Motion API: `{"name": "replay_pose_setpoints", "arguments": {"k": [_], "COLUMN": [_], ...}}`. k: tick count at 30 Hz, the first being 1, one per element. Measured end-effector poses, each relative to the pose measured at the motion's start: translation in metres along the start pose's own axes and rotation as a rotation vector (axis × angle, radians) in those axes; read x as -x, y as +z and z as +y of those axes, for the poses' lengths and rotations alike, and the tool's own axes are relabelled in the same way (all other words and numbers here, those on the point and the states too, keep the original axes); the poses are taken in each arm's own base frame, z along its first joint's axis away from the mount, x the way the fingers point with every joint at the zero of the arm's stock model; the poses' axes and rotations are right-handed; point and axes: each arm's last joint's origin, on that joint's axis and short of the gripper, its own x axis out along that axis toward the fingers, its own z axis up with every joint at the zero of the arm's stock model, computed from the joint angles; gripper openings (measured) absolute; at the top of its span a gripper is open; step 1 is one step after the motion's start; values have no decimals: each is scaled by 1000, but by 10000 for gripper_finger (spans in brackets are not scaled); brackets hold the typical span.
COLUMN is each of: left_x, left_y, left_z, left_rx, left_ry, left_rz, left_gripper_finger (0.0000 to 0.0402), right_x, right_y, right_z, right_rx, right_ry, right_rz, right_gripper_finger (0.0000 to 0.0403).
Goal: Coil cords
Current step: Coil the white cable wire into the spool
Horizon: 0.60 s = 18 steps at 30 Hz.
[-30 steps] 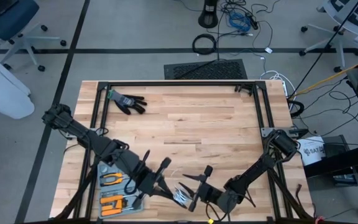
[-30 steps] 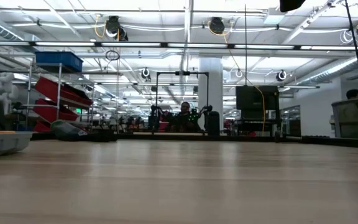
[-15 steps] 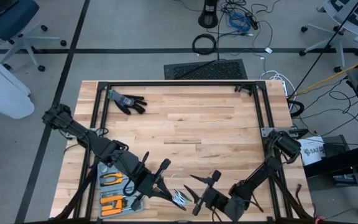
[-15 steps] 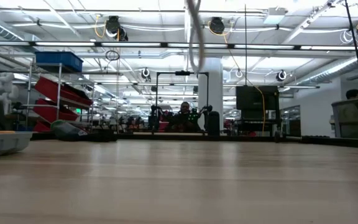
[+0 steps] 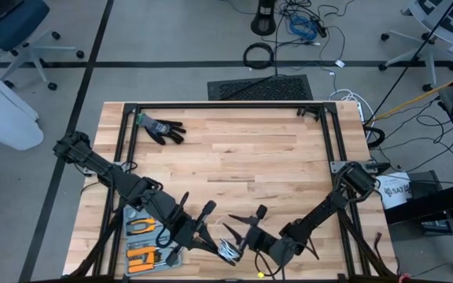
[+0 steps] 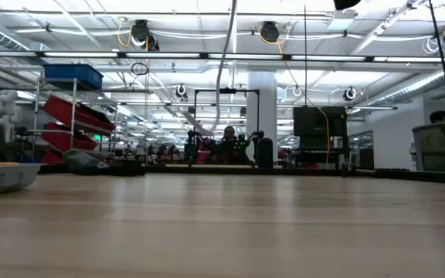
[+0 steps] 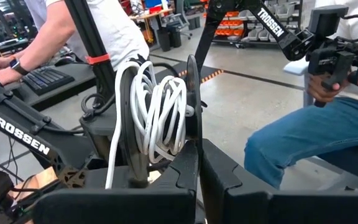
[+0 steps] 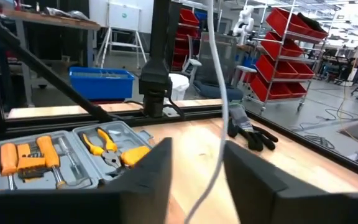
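Observation:
The white cord point(image 7: 157, 112) is wound in loops between two thin black discs of a reel, and my left gripper point(image 7: 197, 163) is shut on that reel. From above, the coil point(image 5: 228, 251) shows at the table's near edge, just past my left gripper point(image 5: 211, 245). My right gripper point(image 5: 247, 214) stands open right beside it. In its wrist view a loose strand point(image 8: 219, 118) runs between its two fingers point(image 8: 148, 177); whether it touches them I cannot tell. The strand point(image 6: 224, 62) also hangs into the low view. My left gripper pinches the lower rim of one black disc point(image 7: 193, 140) of the reel between its two fingers. The fingers lie about level. The reel stands on edge above them, clear of the table, and a strand point(image 7: 112, 158) trails down from the coil.
An open tool case point(image 5: 144, 240) with orange-handled pliers lies under my left arm at the near left. A black glove point(image 5: 162, 128) lies at the far left. A black frame rail point(image 5: 226, 106) borders the table. People sit beyond the table in the left wrist view.
My right gripper first drew back toward the table's near right, then came back to the coil. The loose strand has swung into the low view, first as a hanging loop, now as a slanting line. My left gripper has kept the reel still.

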Motion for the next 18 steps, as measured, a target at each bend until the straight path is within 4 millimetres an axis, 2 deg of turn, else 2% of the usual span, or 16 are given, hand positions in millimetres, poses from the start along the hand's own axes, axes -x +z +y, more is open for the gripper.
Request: {"name": "replay_pose_setpoints", "arguments": {"k": [6, 7, 13, 18], "left_x": [0, 0, 0, 1], "left_y": [0, 0, 0, -6], "left_z": [0, 0, 0, 7], "left_rx": [-7, -10, -51, -45], "left_ry": [-1, -1, 6, 31], "left_rz": [2, 3, 5, 58], "left_gripper_finger": [6, 6, 6, 6], "right_x": [0, 0, 7, 28], "right_y": [-3, -4, -4, -5], "right_z": [0, 0, 4, 14], "right_rx": [40, 40, 10, -8], "right_ry": [0, 0, 39, 169], "right_rz": [14, 15, 17, 22], "right_gripper_finger": [21, 11, 2, 1]}}
